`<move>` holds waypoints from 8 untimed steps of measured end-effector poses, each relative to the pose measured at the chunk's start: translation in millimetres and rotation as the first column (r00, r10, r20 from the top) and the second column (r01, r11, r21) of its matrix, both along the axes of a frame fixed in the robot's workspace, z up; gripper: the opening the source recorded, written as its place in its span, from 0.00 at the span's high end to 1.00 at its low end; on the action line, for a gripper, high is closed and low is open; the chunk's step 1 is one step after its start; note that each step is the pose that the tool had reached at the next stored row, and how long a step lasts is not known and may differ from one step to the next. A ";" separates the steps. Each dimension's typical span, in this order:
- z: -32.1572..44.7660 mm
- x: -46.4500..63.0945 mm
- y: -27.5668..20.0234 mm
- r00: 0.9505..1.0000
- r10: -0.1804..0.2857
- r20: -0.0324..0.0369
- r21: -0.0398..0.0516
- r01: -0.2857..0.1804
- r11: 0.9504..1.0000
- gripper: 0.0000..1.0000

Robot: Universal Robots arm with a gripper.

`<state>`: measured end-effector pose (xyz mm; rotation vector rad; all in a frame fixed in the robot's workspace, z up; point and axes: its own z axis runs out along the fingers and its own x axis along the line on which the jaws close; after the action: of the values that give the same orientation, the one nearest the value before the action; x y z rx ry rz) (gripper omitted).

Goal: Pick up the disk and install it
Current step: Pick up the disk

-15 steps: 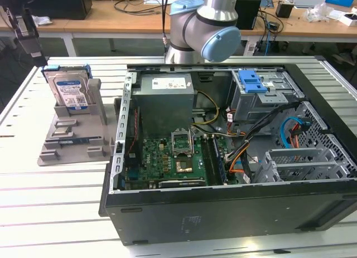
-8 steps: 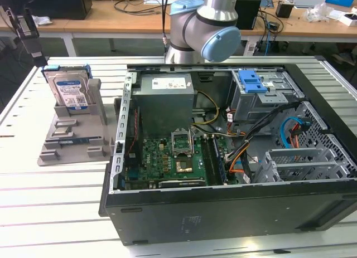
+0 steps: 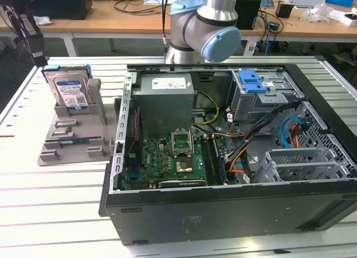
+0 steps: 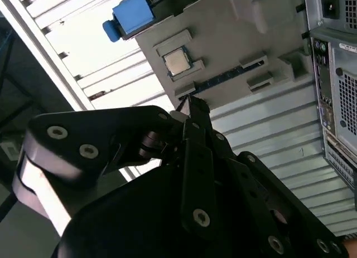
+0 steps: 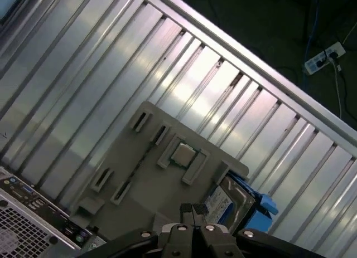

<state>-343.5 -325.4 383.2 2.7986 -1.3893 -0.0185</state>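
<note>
Silver rectangular metal disk (image 3: 68,91), blue plastic rails: on edge in grey plastic holder (image 3: 72,138), tabletop's (image 3: 33,185) edge. Black fingers (image 5: 187,213) together, empty, up and off its top left corner.

Exterior view high above the computer case (image 3: 223,213), both wrist views down onto the grey fixture (image 4: 223,57) (image 5: 150,177) beside it

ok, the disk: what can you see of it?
The disk is a flat silver metal drive with a white-and-blue label and blue rails on its edges. It stands upright in a slot of the grey holder, at the exterior view's left of the open computer case. Nothing grips it; the pincer is apart from it.
</note>
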 end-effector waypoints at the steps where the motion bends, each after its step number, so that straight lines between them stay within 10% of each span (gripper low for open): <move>1: 0.0 0.0 0.0 1.000 0.008 0.000 0.000 -0.008 1.000 0.89; 8: 0.0 0.0 0.0 0.997 0.071 0.000 0.000 -0.071 0.997 0.89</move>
<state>-343.5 -325.4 383.2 2.8460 -1.2884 -0.0176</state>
